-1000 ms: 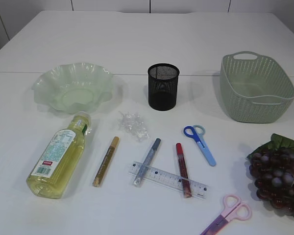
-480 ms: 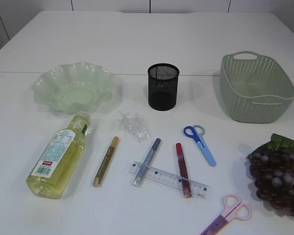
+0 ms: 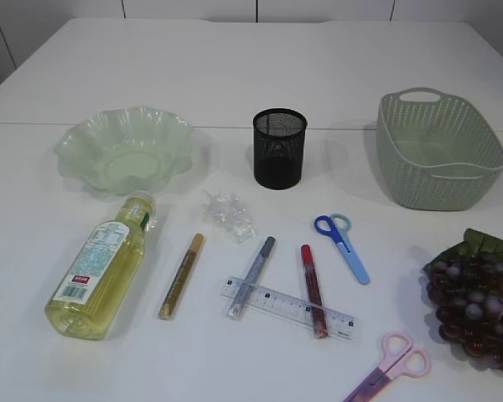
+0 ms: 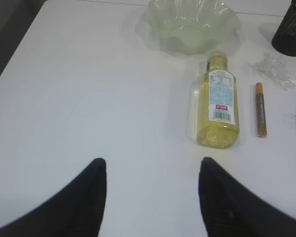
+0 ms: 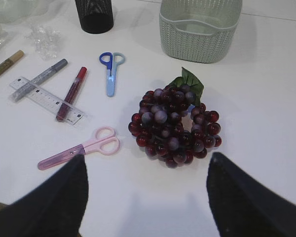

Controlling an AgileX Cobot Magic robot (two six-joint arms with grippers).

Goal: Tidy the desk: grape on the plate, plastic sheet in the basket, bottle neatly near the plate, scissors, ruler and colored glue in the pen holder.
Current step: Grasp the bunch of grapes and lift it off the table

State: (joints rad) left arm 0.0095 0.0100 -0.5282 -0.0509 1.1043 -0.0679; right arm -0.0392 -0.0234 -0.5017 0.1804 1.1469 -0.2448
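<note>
The grape bunch (image 3: 478, 301) lies at the right edge; it also shows in the right wrist view (image 5: 173, 126), just ahead of my open right gripper (image 5: 147, 165). The green plate (image 3: 124, 149) stands back left. The yellow bottle (image 3: 101, 266) lies on its side, ahead of my open left gripper (image 4: 152, 168) in the left wrist view (image 4: 218, 103). The crumpled plastic sheet (image 3: 228, 213), gold glue (image 3: 181, 275), grey glue (image 3: 251, 276), red glue (image 3: 313, 290), ruler (image 3: 287, 306), blue scissors (image 3: 344, 245) and pink scissors (image 3: 390, 367) lie in front of the black pen holder (image 3: 279, 148). Neither gripper shows in the exterior view.
The green basket (image 3: 436, 149) stands at the back right. The grey and red glue pens lie across the ruler. The table's left edge shows in the left wrist view.
</note>
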